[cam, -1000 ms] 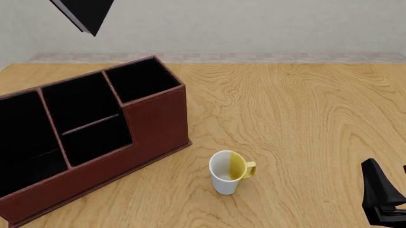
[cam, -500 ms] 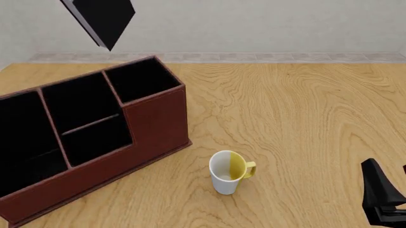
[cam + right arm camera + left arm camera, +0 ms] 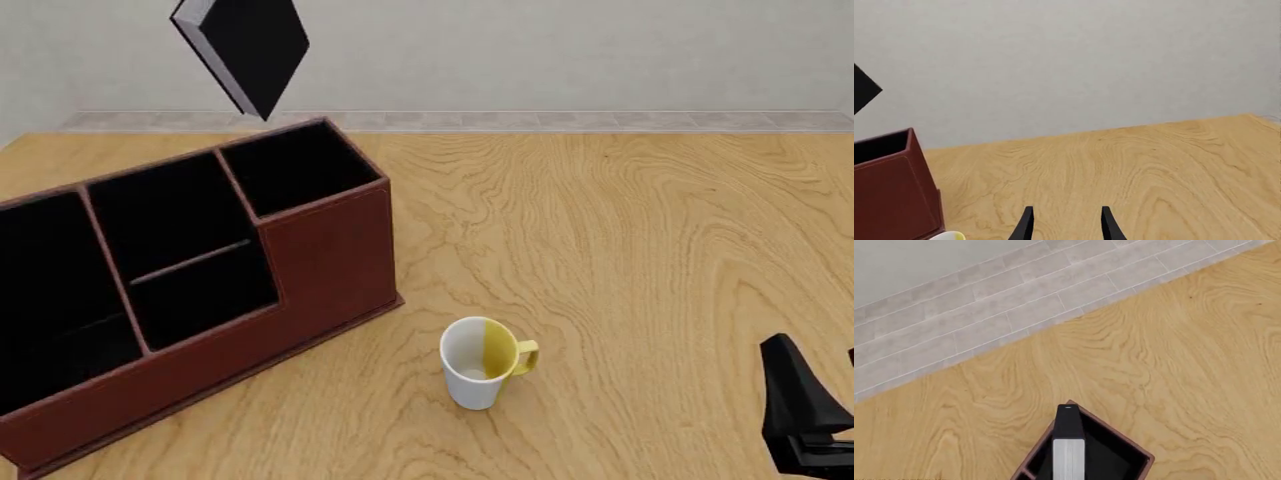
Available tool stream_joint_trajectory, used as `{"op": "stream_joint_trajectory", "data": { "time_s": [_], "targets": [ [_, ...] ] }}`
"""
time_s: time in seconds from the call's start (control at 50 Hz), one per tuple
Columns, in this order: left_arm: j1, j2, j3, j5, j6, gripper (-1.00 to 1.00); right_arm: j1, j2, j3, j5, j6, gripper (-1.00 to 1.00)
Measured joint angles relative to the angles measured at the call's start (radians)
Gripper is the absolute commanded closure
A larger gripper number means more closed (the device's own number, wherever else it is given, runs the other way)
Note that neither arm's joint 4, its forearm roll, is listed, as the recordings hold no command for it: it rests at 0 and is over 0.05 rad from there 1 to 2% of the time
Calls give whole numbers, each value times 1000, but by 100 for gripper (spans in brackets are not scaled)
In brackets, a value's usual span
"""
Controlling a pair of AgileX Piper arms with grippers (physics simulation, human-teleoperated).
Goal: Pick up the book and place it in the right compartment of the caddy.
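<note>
The book [image 3: 247, 50] hangs tilted at upper left, above the caddy [image 3: 334, 260], for lowering into the right compartment [image 3: 294, 165]. Left gripper holds the book. Right gripper [image 3: 1065, 222] idle, fingers parted, lower right. Wooden table [image 3: 641, 250], grey wall [image 3: 561, 50].

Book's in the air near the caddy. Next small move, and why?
Probably lower it straight down. In the left wrist view the book hangs edge-on over the right compartment; in the front view it is clear above the caddy, a corner pointing down, so level it during descent.
</note>
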State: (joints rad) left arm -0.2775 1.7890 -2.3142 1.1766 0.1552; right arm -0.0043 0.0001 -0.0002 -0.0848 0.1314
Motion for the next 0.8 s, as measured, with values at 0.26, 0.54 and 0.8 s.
{"op": "stream_joint_trajectory", "data": {
  "time_s": [0.26, 0.54, 0.8],
  "targets": [
    [2, -17, 100, -60, -9, 100, -3, 0, 0, -1, 1, -100],
    [14, -23, 188, -122, -26, 100, -5, 0, 0, -1, 1, -100],
    [18, -17, 248, -171, -40, 100, -9, 0, 0, -1, 0, -100]
  ]
}}
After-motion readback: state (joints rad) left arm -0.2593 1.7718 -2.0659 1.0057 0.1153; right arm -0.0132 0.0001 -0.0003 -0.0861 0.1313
